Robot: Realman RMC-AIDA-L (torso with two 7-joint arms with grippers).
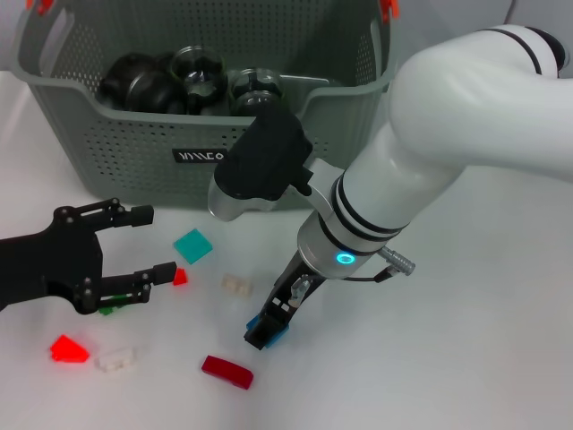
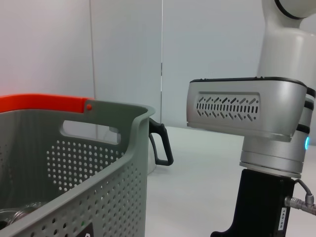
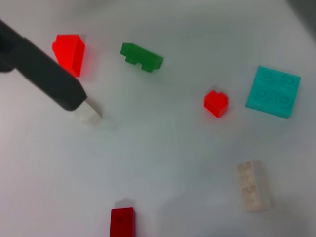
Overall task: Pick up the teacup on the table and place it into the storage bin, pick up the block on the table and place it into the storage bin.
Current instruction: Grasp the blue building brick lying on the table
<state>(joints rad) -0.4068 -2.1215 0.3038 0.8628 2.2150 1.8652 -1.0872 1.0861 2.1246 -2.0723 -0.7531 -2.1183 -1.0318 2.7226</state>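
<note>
Right pincer [image 1: 267, 330] low over surface [image 1: 466, 358], open around blue block [image 1: 260, 323], we judge. Storage bin [image 1: 134, 152] behind. We lift straight, clear rim, release inside. Left pincer [image 1: 148, 242] apart, idle near red block [image 1: 179, 277].

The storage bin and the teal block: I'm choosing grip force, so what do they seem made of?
The storage bin looks like matte grey-green moulded plastic, its walls perforated with small holes. The teal block looks like hard, smooth plastic, opaque, with round studs in the right wrist view.
</note>
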